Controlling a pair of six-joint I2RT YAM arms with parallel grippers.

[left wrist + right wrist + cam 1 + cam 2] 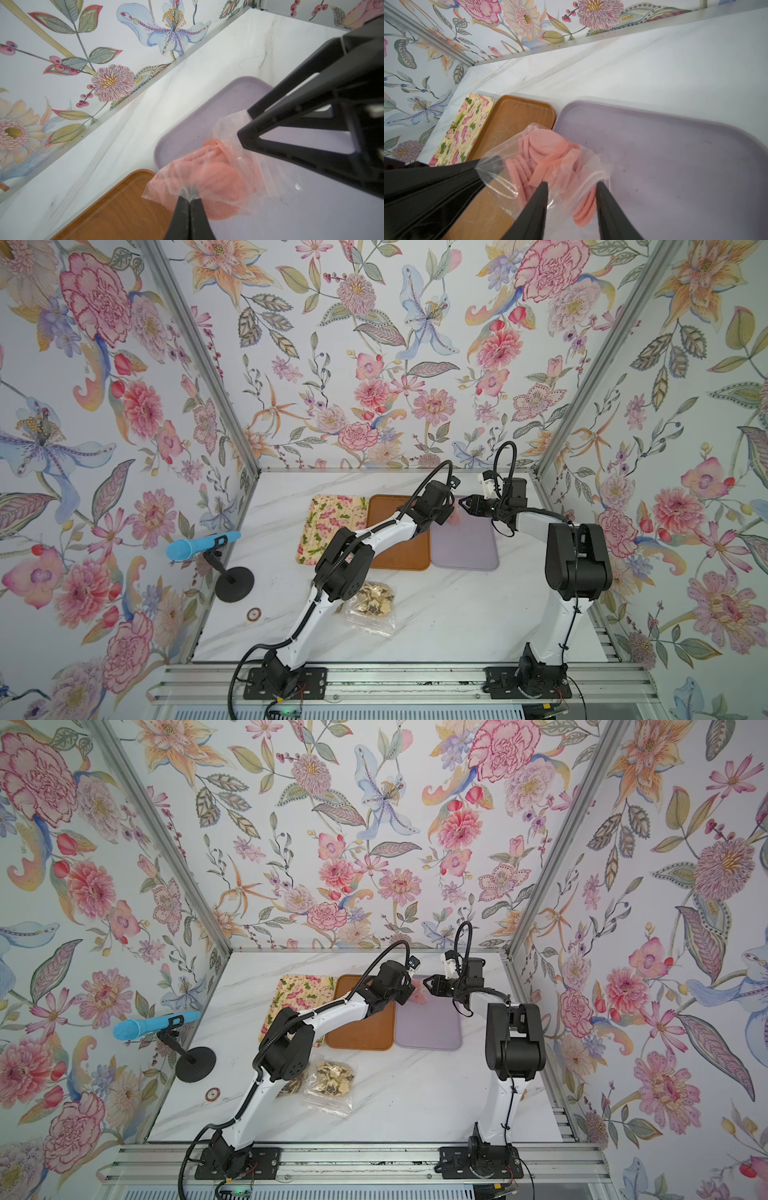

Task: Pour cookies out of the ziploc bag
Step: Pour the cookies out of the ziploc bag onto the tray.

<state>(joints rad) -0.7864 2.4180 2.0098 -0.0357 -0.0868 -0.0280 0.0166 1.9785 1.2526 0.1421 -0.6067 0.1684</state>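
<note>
We see three trays side by side at the back of the marble desk (457, 614): a floral tray (328, 522), a wooden tray (405, 556) in the middle, and a lilac tray (465, 549). Well apart from them, a blue microphone (199, 545) sits on a black stand (234, 584), with a small round disc (254, 614) near its base.

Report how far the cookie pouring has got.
Done: bag held over the lilac tray, pinched by the shut left end effector. In hand: open right end effector straddles its other edge. Left: pink cookies inside; tray bare; a second bag lies on the table.
</note>
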